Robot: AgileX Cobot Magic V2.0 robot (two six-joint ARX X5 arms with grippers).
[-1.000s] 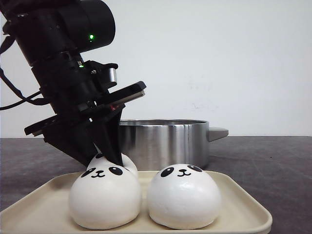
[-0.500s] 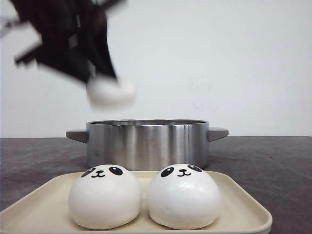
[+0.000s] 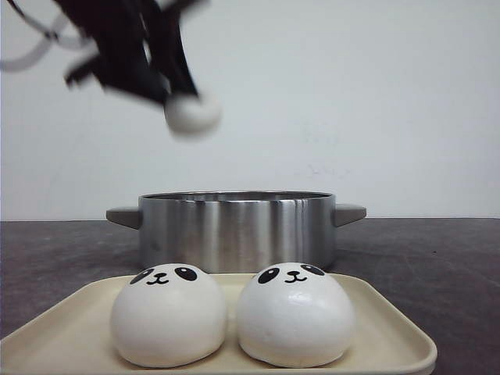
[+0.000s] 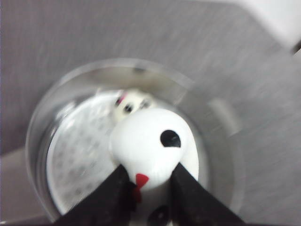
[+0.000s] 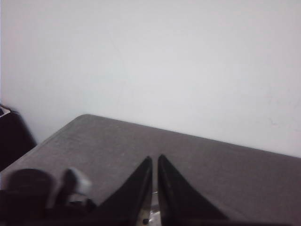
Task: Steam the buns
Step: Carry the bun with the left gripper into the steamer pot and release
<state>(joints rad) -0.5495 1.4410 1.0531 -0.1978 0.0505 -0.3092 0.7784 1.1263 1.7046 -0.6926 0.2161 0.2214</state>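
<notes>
My left gripper [image 3: 181, 98] is shut on a white panda bun [image 3: 192, 113] and holds it high above the steel pot [image 3: 237, 228], blurred by motion. In the left wrist view the held bun [image 4: 150, 146] sits between the black fingers [image 4: 193, 193], over the pot's perforated steamer plate [image 4: 80, 155]. Another bun [image 4: 131, 103] lies inside the pot. Two panda buns [image 3: 168, 314] [image 3: 294, 314] sit side by side on the cream tray [image 3: 391, 336] in front of the pot. My right gripper [image 5: 154, 160] is shut and empty, over the grey table, out of the front view.
The pot has grey handles on both sides [image 3: 349, 213]. The grey table [image 3: 422, 258] runs to a white wall behind. In the right wrist view the blurred left arm [image 5: 37, 193] shows at one edge.
My left gripper has lifted a bun off the tray, risen above the pot and moved a little to the right. The two front buns have not moved.
</notes>
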